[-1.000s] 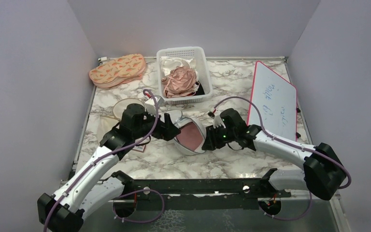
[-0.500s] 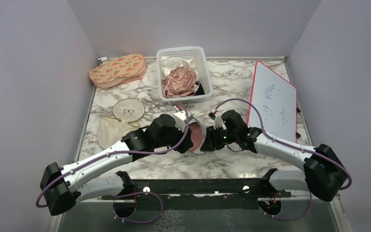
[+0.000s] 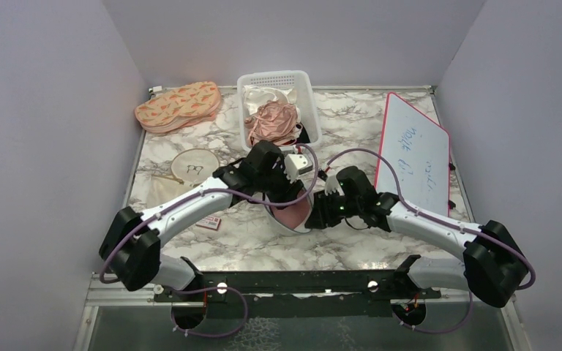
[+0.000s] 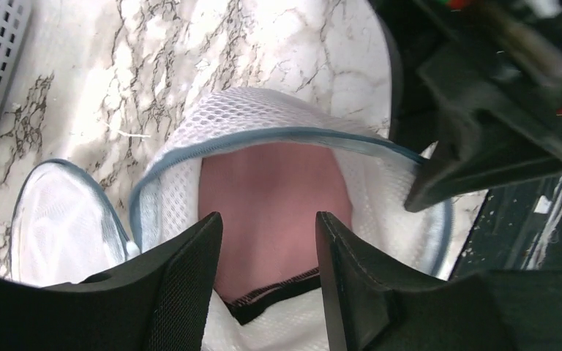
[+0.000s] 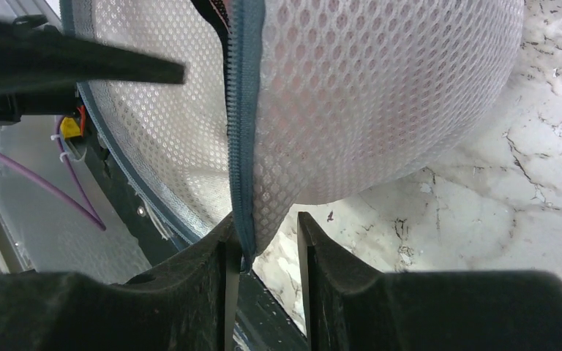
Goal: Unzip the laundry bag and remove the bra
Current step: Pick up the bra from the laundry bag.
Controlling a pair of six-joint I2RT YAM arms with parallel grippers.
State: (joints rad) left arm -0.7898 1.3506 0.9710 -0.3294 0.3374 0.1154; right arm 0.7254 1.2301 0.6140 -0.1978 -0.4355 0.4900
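From above you see little of the laundry bag (image 3: 293, 219). The left arm lies across it, and only a near sliver of white mesh and pink shows between the two wrists, at the middle of the counter (image 3: 263, 245). The left gripper (image 4: 269, 219) shows at the bag's mouth in that view.

Its wrist camera fills the gap. The jaws are partly open and grasp nothing, poised at the bag's unzipped mouth, where the blue-grey zip rim (image 4: 278, 135) curves around the bra (image 4: 267, 183). The bra sits inside the bag. You see one pink cup and a strip of black trim along its near edge; the straps are hidden.

The right gripper (image 5: 263, 219) shows in the left wrist view only as a dark, blurred shape at the right. Its own camera shows the zip rim running down between its jaws, which are partly open around the bag's edge. The exact contact is hard to make out near the bottom of the picture.

Beyond the arms, a white basket (image 3: 276, 75) holds shiny cloths (image 3: 271, 123), seen only from above.
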